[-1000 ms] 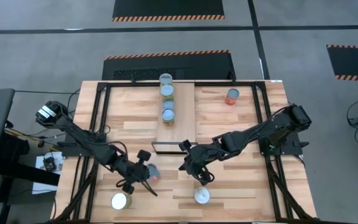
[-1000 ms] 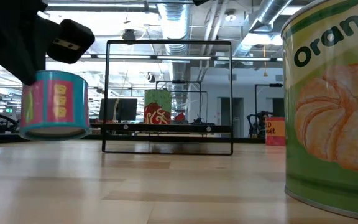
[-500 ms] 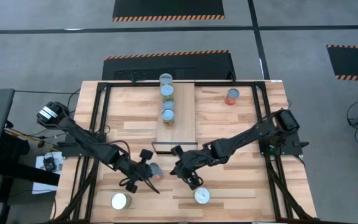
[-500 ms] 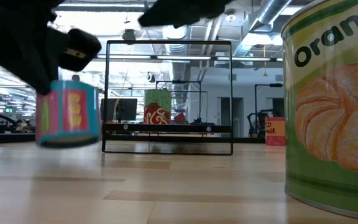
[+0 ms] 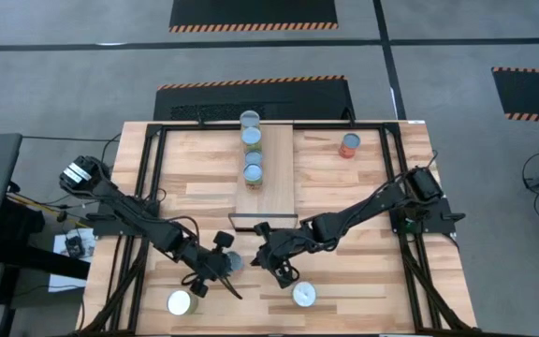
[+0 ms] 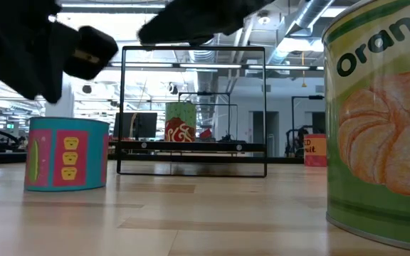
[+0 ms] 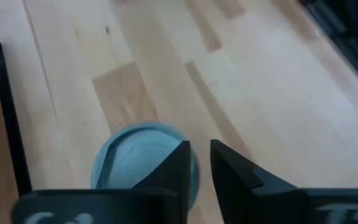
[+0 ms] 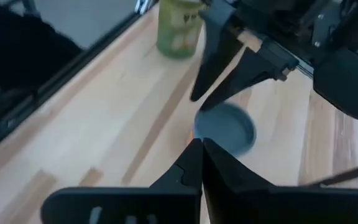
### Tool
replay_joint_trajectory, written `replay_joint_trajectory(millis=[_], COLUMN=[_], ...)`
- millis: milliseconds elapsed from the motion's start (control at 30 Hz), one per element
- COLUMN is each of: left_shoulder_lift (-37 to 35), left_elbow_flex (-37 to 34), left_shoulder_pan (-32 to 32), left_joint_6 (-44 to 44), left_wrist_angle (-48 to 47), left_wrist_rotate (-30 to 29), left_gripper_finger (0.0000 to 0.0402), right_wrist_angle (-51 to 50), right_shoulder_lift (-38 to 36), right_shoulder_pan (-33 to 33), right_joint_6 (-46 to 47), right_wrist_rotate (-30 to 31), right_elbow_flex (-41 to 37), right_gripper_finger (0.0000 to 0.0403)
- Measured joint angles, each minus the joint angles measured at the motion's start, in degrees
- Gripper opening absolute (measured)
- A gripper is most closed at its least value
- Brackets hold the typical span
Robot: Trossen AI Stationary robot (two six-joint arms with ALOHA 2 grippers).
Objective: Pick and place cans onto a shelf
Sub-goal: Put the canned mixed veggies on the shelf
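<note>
Partly hidden under the left gripper (image 5: 221, 266), blue can (image 6: 66, 154) stands on the counter (image 5: 344, 187); jaws slightly parted, just above it. Right gripper (image 5: 268, 263) nearby, jaws pressed together, empty.

The large green can (image 6: 379, 121) reads "Orang", cut off.

Light-wood plank surface (image 5: 344, 187) w/ black metal frame (image 5: 153, 168) round its edges. Grey floor beyond, black mats w/ orange-striped hazard edging (image 5: 254, 13). Low view: indoor hall, ceiling ducts (image 6: 198, 18), strip lights.
</note>
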Motion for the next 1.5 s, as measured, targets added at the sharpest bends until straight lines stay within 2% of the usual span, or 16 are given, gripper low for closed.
replay_joint_trajectory(millis=[200, 333, 467, 700, 900, 1033, 1267, 1500], left_shoulder_lift=[-6.02, -10.49, -14.65, -20.28, -21.91, -21.92, -21.93, -21.93], left_elbow_flex=[0.53, -0.55, -5.42, -17.23, -21.11, -21.18, -21.20, -21.20], left_shoulder_pan=[-2.43, -5.55, -9.17, -13.11, -13.17, -13.17, -13.13, -13.13], left_joint_6=[-1.95, -5.19, -6.65, -8.12, -8.14, -7.85, -7.50, -7.50], left_wrist_angle=[-3.68, -3.22, 6.22, 26.23, 31.32, 31.54, 31.62, 31.61], left_wrist_rotate=[-3.28, -7.12, -10.82, -16.37, -17.79, -18.39, -19.66, -19.66], left_gripper_finger=[0.0089, 0.0097, 0.0091, 0.0052, 0.0023, 0.0009, 0.0001, 0.0000], right_wrist_angle=[2.92, 2.34, -2.17, -11.40, -13.14, -12.01, -12.36, -11.66], right_shoulder_lift=[2.08, 4.54, 8.22, 14.36, 16.32, 16.95, 19.25, 19.97], right_shoulder_pan=[0.00, -0.12, -0.32, -0.32, -0.28, -0.55, -0.71, -0.66], right_joint_6=[1.02, 0.97, 0.66, -0.51, -4.42, -6.54, -9.58, -9.63], right_wrist_rotate=[0.44, 0.46, 0.17, 0.61, 1.98, 2.11, 2.24, 2.92], right_elbow_flex=[1.40, 4.98, 9.92, 18.23, 19.96, 19.89, 19.77, 19.87], right_gripper_finger=[0.0058, 0.0085, 0.0114, 0.0170, 0.0197, 0.0194, 0.0160, 0.0089])
